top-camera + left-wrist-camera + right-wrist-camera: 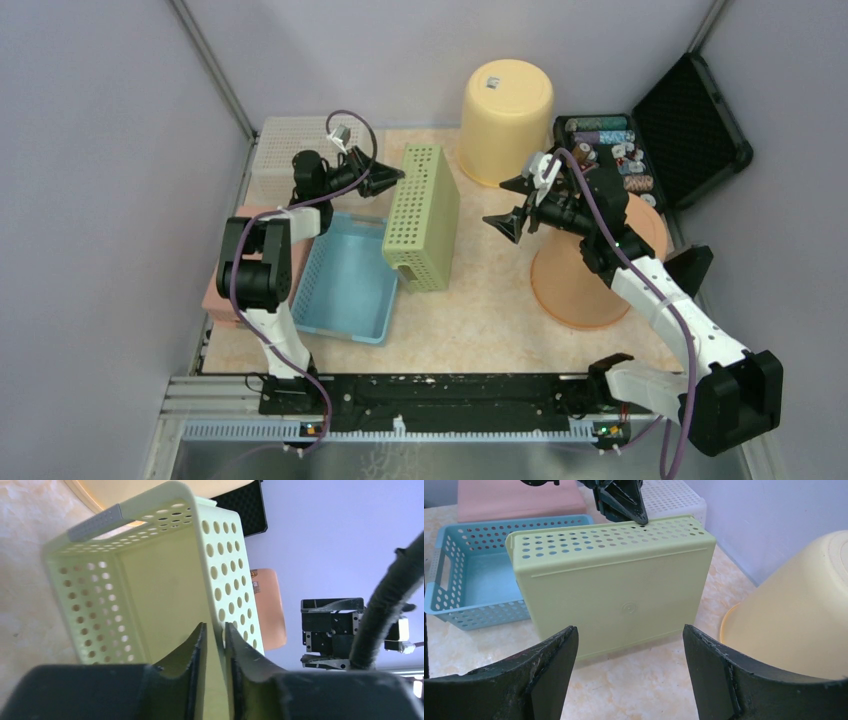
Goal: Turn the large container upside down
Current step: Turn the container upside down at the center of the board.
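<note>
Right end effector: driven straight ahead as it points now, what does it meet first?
The pale green perforated plastic basket, standing on edge: its solid underside faces the open right end effector. The gap between them is unclear.

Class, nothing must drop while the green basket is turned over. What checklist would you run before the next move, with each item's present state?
1. Left tool clamped on the green basket's upper wall: ok.
2. Right tool open, clear of the basket: ok.
3. Basket already upside down: not ok, it stands on its side.
4. Yellow tub apart from the basket: ok.
5. Landing room beside the blue basket: cannot tell.
</note>
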